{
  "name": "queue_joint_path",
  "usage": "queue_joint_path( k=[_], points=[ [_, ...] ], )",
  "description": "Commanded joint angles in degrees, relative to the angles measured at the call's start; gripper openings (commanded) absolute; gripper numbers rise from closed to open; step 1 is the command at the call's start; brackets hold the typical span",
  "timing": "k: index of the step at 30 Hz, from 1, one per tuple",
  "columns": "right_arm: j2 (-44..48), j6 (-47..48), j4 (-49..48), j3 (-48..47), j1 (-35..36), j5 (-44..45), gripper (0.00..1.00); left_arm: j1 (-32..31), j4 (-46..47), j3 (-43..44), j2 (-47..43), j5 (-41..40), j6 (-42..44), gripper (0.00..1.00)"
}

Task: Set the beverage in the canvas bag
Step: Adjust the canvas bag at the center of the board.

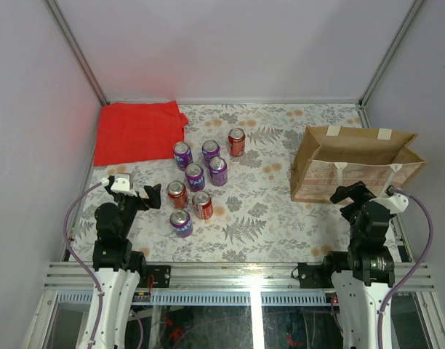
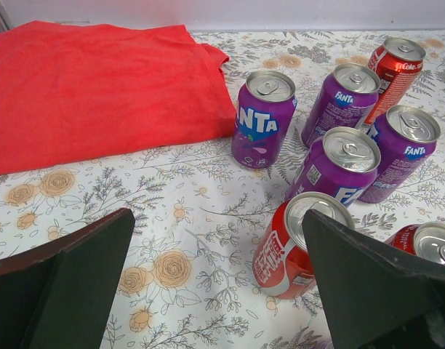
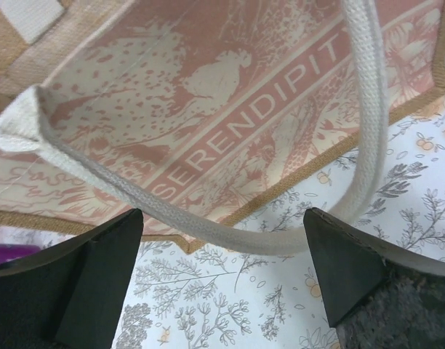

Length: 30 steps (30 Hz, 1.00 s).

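Several drink cans stand in a cluster left of centre: purple Fanta cans (image 1: 195, 175) and red cola cans (image 1: 177, 194). The tan canvas bag (image 1: 353, 163) with cream handles stands upright at the right. My left gripper (image 1: 151, 198) is open and empty, just left of the nearest red can (image 2: 299, 243), which stands by its right finger. My right gripper (image 1: 347, 193) is open and empty at the bag's front face (image 3: 208, 109); the cream handle loop (image 3: 281, 236) hangs between its fingers without being gripped.
A flat red cloth (image 1: 137, 131) lies at the back left and also shows in the left wrist view (image 2: 99, 94). The floral tabletop (image 1: 266, 211) is fenced by grey walls and a metal rail at the near edge.
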State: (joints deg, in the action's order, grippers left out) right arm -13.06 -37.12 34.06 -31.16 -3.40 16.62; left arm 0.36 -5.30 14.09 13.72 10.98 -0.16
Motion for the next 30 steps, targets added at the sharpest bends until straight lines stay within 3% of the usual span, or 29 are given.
queue_joint_path(
  k=[1, 4, 8, 16, 25, 30],
  points=[
    [2.8, 3.1, -1.7, -2.4, -0.2, -7.1, 0.99, -0.3, 1.1, 0.4, -0.2, -0.2, -0.4, 1.0],
    [3.0, 7.4, -3.1, -2.3, -0.2, -16.7, 0.99, -0.3, 1.2, 0.3, -0.3, 0.0, -0.4, 1.0],
    [-0.4, 7.7, -1.2, -2.9, -0.2, -21.6, 0.99, -0.3, 1.2, 0.3, -0.3, 0.3, -0.3, 1.0],
    [-6.1, 5.9, 2.8, -18.6, -0.2, -15.9, 0.99, -0.3, 0.4, 0.9, -0.2, 0.5, -0.2, 1.0],
    [-36.7, 10.9, 32.8, -50.0, -0.2, -10.9, 0.99, -0.3, 0.1, 1.1, -0.1, 1.8, 0.8, 1.0],
    [-38.2, 5.4, 27.2, -50.8, -0.3, -14.6, 0.99, -0.3, -0.2, 1.2, -0.1, 2.4, 1.9, 1.0]
  ],
)
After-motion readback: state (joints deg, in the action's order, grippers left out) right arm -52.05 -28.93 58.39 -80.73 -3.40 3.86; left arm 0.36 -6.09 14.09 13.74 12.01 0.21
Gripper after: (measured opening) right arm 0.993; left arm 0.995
